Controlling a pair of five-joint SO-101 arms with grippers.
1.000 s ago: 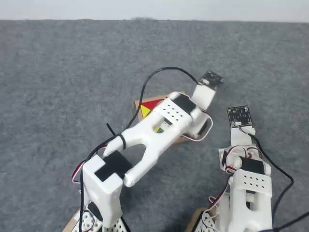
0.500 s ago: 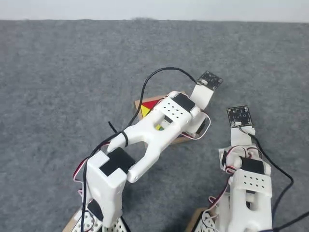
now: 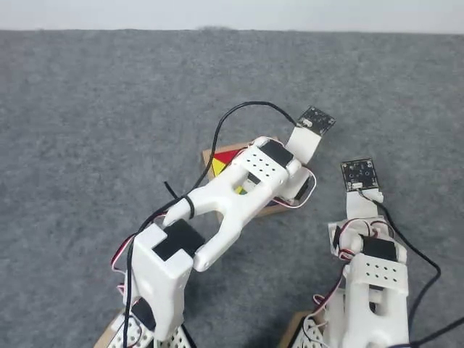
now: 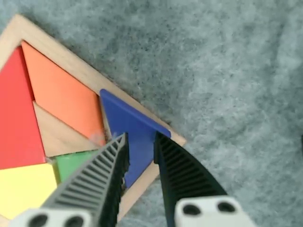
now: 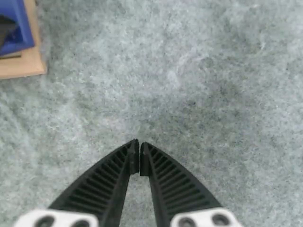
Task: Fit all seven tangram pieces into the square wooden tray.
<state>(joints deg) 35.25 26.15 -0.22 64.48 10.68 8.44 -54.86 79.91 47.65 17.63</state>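
The square wooden tray [image 4: 80, 71] lies under my left arm [image 3: 246, 181] at the middle of the grey carpet. It holds a red piece [image 4: 16, 113], an orange piece [image 4: 61, 94], a yellow piece [image 4: 26, 187] and a green piece [image 4: 75, 158], with a bare wooden gap [image 4: 57, 135] between them. A blue piece [image 4: 132, 127] lies at the tray's corner, one edge over the rim. My left gripper [image 4: 140, 138] holds the blue piece, its fingers a narrow gap apart. My right gripper [image 5: 139, 143] is shut over bare carpet, beside the tray corner [image 5: 28, 66].
The left arm's black cable [image 3: 239, 112] loops over the tray's far side. The right arm [image 3: 370, 268] stands at the near right. Open carpet [image 3: 109, 109] surrounds the tray on all sides.
My left arm has shifted slightly, its base link swinging a little toward the far right. The right arm has stayed still.
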